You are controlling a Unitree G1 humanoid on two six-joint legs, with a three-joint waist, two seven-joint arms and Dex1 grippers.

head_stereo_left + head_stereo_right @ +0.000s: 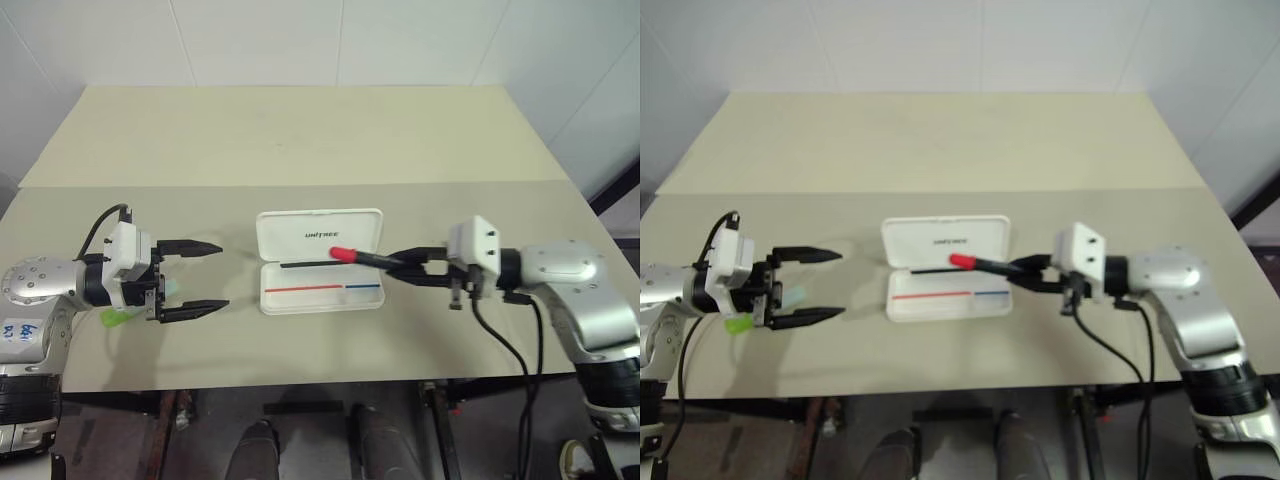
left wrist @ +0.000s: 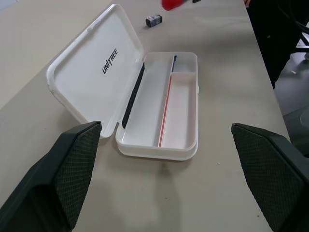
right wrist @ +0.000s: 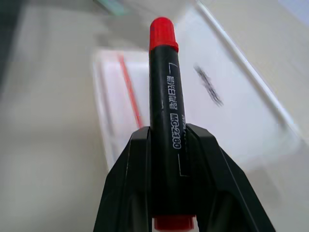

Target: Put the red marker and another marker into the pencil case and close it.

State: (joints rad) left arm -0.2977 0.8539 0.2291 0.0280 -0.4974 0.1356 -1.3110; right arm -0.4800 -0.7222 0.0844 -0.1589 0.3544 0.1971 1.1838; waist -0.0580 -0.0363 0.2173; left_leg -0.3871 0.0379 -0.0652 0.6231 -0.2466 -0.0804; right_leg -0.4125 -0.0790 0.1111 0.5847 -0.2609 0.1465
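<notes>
Right gripper (image 1: 408,265): clamped on red marker (image 1: 362,258), cap aimed at pencil case (image 1: 322,288), apparently over tabletop's middle.
Left gripper (image 1: 205,278): spread wide, nothing held.

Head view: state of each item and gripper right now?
Case: open, lid laid back, tray empty.
Red marker: capped, held off the table, over the case.
Green marker: lying on the table by the left gripper, not held.
Left gripper: open, holding nothing.
Right gripper: shut on red marker.
Small grey piece: lying on the table beyond the case.
</notes>
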